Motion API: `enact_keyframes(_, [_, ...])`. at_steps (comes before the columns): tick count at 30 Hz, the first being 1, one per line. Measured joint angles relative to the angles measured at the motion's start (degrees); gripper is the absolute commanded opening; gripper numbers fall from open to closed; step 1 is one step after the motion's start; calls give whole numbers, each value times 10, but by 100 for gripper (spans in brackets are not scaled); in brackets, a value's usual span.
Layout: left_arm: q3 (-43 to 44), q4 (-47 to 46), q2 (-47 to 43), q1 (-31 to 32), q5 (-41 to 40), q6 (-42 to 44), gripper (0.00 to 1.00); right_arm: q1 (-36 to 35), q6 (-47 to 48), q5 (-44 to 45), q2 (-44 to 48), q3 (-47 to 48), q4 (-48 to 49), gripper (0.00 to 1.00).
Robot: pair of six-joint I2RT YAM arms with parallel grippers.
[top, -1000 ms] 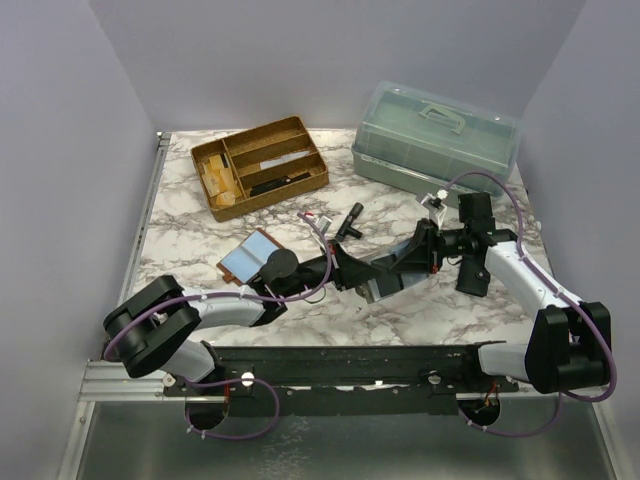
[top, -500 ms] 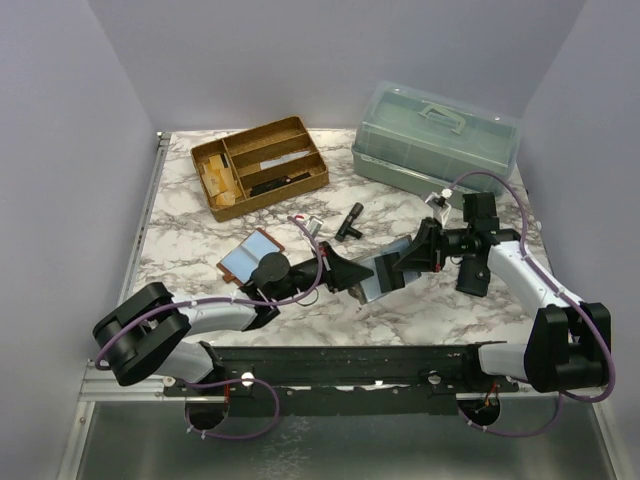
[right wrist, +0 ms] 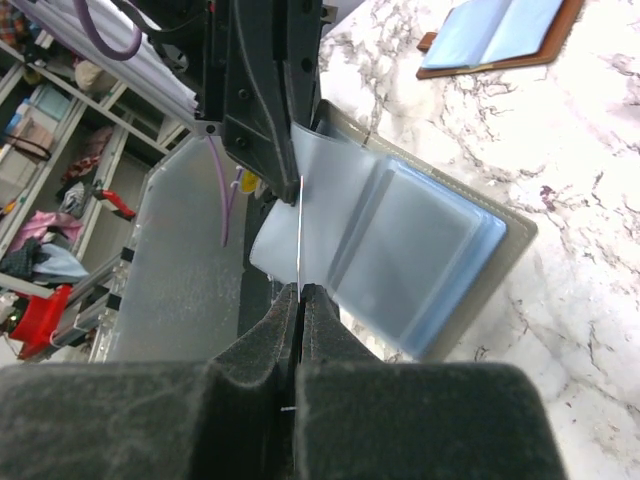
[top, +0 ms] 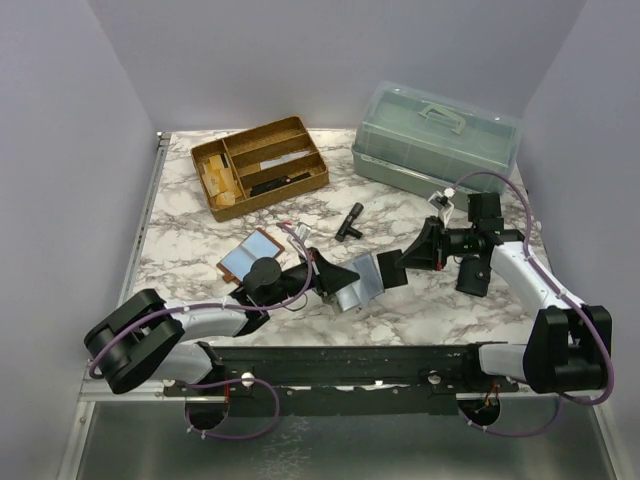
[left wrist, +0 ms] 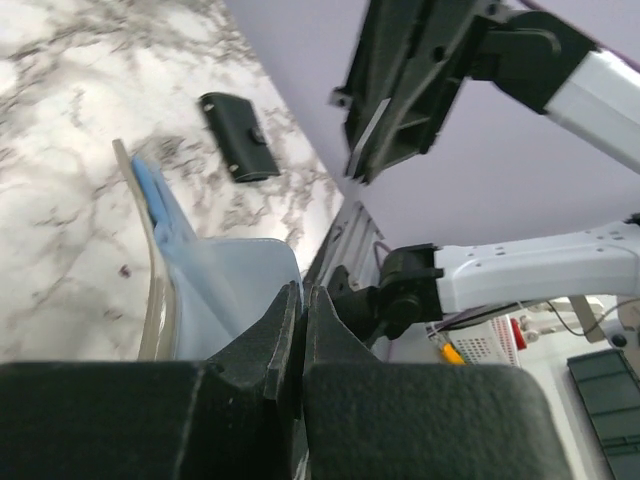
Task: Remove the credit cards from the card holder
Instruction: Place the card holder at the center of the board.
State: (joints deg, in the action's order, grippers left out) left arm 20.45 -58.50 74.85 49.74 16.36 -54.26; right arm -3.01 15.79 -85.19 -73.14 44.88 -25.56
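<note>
An open card holder (right wrist: 400, 250) with a beige cover and clear sleeves is held up above the marble table (top: 200, 220); it also shows in the top view (top: 352, 290). My left gripper (top: 345, 278) is shut on the holder's near sleeve edge, as the left wrist view (left wrist: 300, 300) shows. My right gripper (right wrist: 300, 295) is shut on a thin credit card (right wrist: 300, 230), seen edge-on and standing just off the holder. In the top view the right gripper (top: 388, 272) sits at the holder's right side. A light-blue card (left wrist: 150, 195) shows inside a sleeve.
A second open holder (top: 250, 258) with a brown cover and light-blue inside lies left of the grippers. A wooden divided tray (top: 260, 165) stands at the back left, a clear green lidded box (top: 435, 135) at the back right. A small black object (top: 350, 220) lies between them.
The left gripper and the held holder have shifted left and toward the near edge. The left arm has drawn back along the table.
</note>
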Motion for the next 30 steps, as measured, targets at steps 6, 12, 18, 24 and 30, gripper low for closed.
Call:
enact_keyframes(6, [-26, 23, 0, -14, -6, -4, 0, 7, 6, 12, 10, 0, -3, 0])
enact_keyframes(12, [-25, 23, 55, -25, -5, -6, 0, 8, 8, 20, 12, 0, -5, 0])
enact_keyframes(18, [-26, 14, 131, -51, 0, -12, 0, 8, 10, 23, 12, 0, -10, 0])
enact_keyframes(24, [-48, -5, 175, -76, -1, -41, 7, 9, 15, 25, 12, 0, -11, 0])
enact_keyframes(30, [-90, 2, 163, -77, -34, -79, 15, 9, 18, 27, 12, 0, -11, 0])
